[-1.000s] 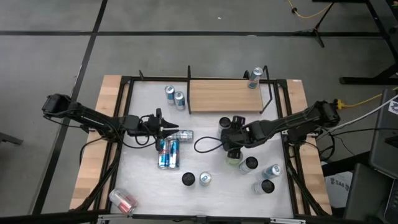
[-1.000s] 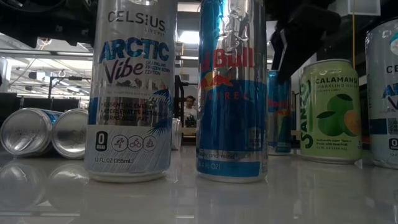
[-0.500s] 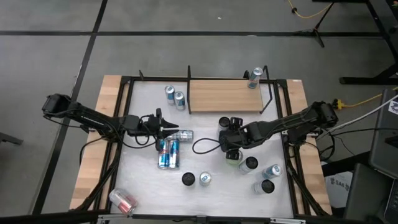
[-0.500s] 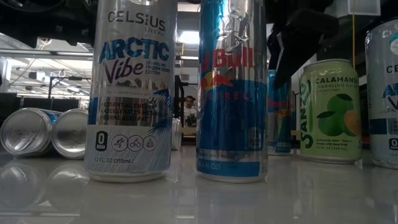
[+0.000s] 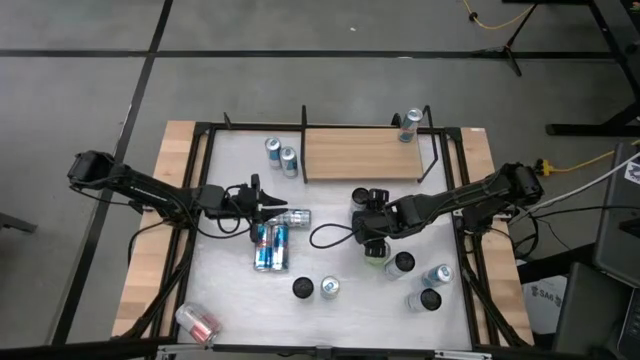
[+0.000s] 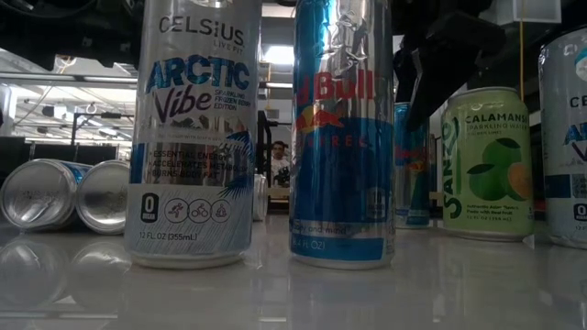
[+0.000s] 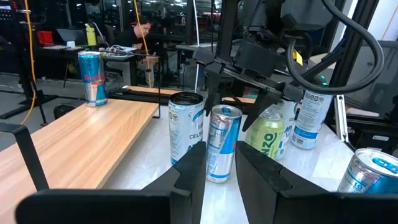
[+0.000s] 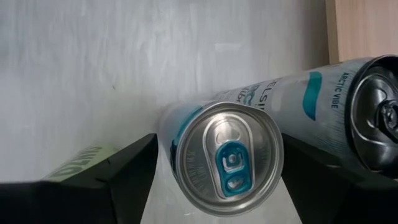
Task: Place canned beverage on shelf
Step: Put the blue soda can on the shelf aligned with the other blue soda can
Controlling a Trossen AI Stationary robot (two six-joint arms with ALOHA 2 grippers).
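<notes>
Right gripper [image 5: 371, 226] has edged leftward at table [image 5: 230, 290] centre. Jaws apart, astride upright can [image 8: 227, 165], not yet clamped. Your grasp looks imminent. Shelf [image 5: 350, 155] at far edge. Left gripper [image 5: 272, 207], narrow gap, empty, waits left of centre.

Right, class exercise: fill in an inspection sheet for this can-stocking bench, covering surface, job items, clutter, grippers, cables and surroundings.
Surface: white tabletop, no spills seen.
Job's things: wooden shelf bare except one Red Bull can at its back right corner; blue-tabbed can under the right gripper.
Clutter: pair of lying cans mid-table; toppled can at the front left edge; green Calamansi can and other upright cans scattered.
Grippers: left gripper open, empty, beside a single lying can; right gripper over the blue-tabbed can, hold unclear.
Cables: black cable loop hanging from the right arm; yellow cable on the floor.
Surroundings: grey floor; a person behind.
</notes>
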